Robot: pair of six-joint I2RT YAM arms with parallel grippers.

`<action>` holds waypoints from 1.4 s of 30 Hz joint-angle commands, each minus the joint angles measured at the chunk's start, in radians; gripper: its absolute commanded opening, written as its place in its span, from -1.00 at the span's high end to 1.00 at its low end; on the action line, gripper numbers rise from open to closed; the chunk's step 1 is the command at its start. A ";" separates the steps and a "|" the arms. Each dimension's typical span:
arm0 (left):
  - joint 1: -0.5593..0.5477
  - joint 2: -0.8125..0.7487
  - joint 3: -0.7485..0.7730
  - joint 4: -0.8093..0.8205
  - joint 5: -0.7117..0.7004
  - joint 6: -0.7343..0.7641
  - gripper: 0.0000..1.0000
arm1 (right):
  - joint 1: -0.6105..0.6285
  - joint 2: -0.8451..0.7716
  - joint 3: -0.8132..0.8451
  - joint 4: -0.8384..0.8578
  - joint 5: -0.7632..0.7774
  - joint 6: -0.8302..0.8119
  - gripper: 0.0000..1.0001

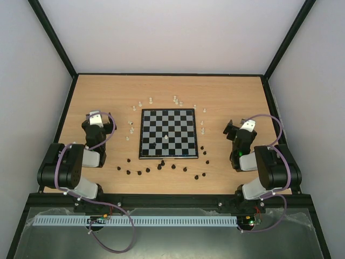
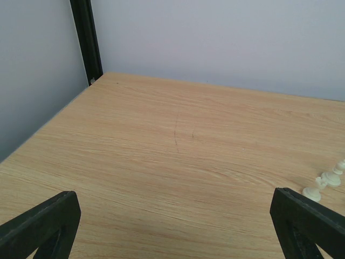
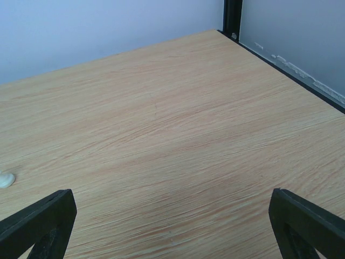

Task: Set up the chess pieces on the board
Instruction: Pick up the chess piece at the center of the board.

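The board [image 1: 167, 133] lies flat mid-table, with one white piece on it near its centre. White chess pieces [image 1: 176, 101] are scattered beyond and beside the board; black pieces [image 1: 160, 167] are strewn along its near edge and right side. My left gripper [image 1: 97, 115] is open and empty, left of the board; its view shows bare wood and white pieces [image 2: 323, 183] at the right edge. My right gripper [image 1: 237, 126] is open and empty, right of the board; a white piece [image 3: 6, 179] shows at its view's left edge.
The wooden table [image 1: 226, 91] is enclosed by pale walls with black frame posts [image 2: 86, 38] at the far corners, one also in the right wrist view [image 3: 233, 16]. A white cable tray [image 1: 135, 220] runs along the near edge by the arm bases.
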 commanded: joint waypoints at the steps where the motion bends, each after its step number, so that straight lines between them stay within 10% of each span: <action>1: -0.003 0.003 -0.007 0.052 0.007 0.006 -0.99 | -0.002 -0.003 0.011 0.019 0.012 -0.006 -0.97; 22: -0.016 -0.023 0.012 -0.001 0.084 0.059 -0.99 | -0.002 -0.009 0.010 0.022 0.005 -0.013 -0.97; 30: -0.102 -0.193 0.220 -0.480 0.081 0.013 -0.99 | 0.002 -0.295 0.173 -0.430 -0.146 0.013 -0.97; 42: -0.183 -0.395 0.685 -1.053 0.145 -0.269 -0.99 | 0.004 -0.326 0.925 -1.284 -0.566 0.247 -0.97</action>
